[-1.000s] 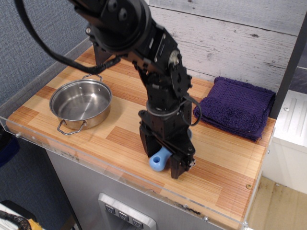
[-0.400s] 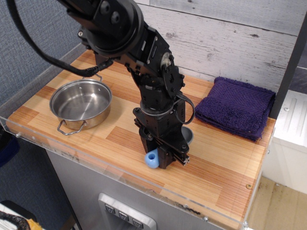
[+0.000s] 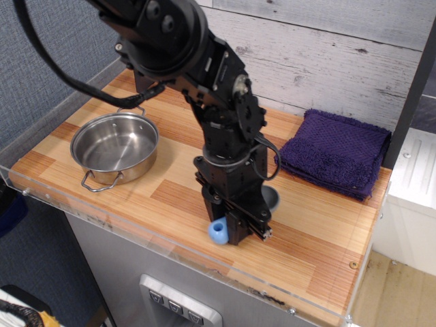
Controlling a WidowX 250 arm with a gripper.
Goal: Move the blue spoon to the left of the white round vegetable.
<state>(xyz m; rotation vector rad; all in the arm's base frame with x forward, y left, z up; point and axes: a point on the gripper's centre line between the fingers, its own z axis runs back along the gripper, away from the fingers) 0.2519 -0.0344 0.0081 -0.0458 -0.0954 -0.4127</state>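
The blue spoon [image 3: 218, 231] lies low at the front of the wooden table [image 3: 313, 231]. Its light-blue hollow handle end points toward the front edge, and its grey-blue bowl [image 3: 272, 198] shows behind the gripper on the right. My gripper [image 3: 230, 234] points down over the handle with its black fingers closed around it, at or just above the tabletop. No white round vegetable shows.
A steel pot [image 3: 114, 146] with two handles stands at the left. A folded purple towel [image 3: 337, 151] lies at the back right. A clear plastic rim [image 3: 136, 235] runs along the table's front edge, close to the spoon.
The gripper has closed on the spoon. The spoon is still low near the front edge.
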